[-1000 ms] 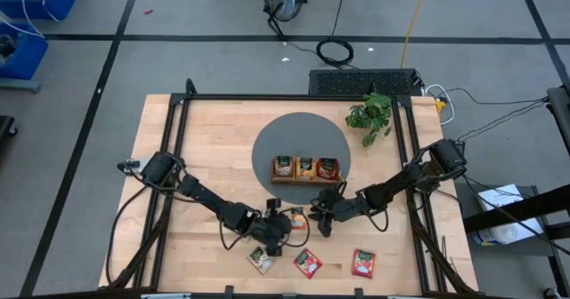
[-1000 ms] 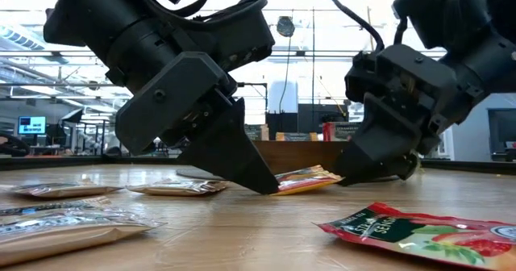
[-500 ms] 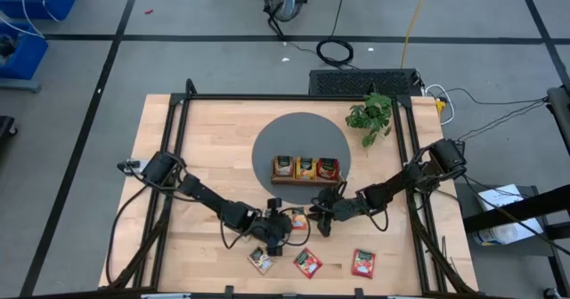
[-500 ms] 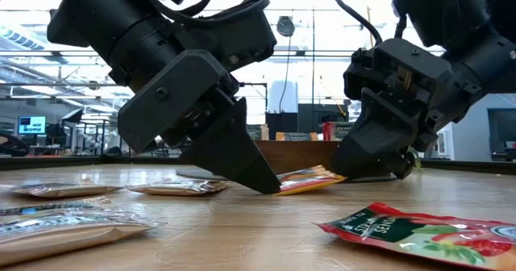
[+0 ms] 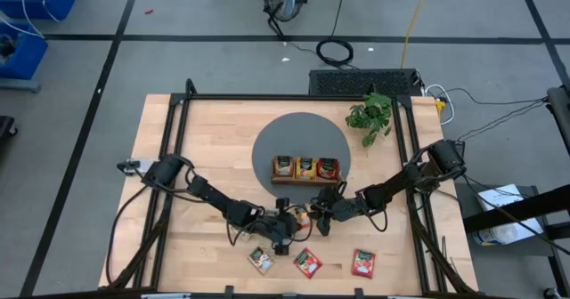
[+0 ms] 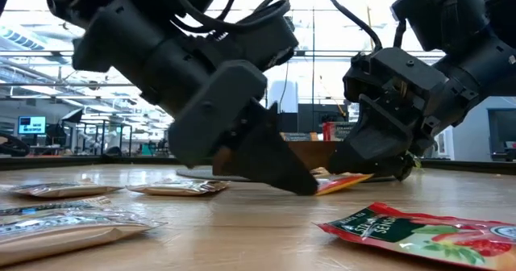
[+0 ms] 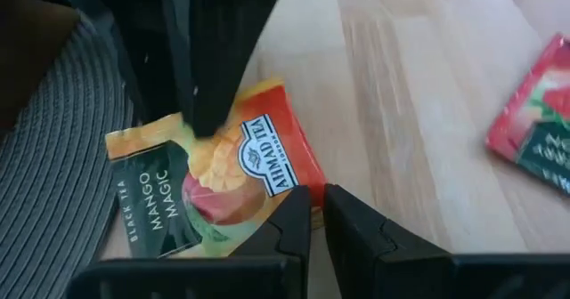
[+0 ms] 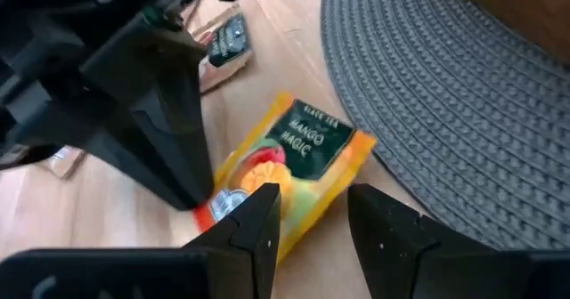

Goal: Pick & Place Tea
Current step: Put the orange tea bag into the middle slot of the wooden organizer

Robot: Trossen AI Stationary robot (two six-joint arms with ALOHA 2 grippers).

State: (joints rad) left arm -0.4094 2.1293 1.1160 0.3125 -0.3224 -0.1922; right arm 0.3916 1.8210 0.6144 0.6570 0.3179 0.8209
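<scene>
On the left of the wooden table (image 5: 205,148), the left arm reaches in toward the middle front, and its left gripper (image 5: 289,225) sits low on the boards. Its fingers (image 7: 298,223) are almost closed, with only a thin gap between them, and their tips press on the red edge of an orange tea bag (image 7: 218,179); whether they actually pinch it cannot be told. That tea bag (image 8: 285,161), marked mango, lies flat on the wood just beside the rim of the round grey mat (image 5: 298,130). A cream tea bag (image 5: 260,261) and a red tea bag (image 5: 307,262) lie near the front edge. In the middle, a wooden tray (image 5: 306,180) stands on the mat with a tea bag in each of its three compartments. To the right, the right gripper (image 5: 319,216) hovers over the other end of the orange tea bag, its fingers (image 8: 258,223) spread apart and holding nothing. Another red tea bag (image 5: 363,262) lies farther right, and a small plant (image 5: 371,114) stands near the back.
</scene>
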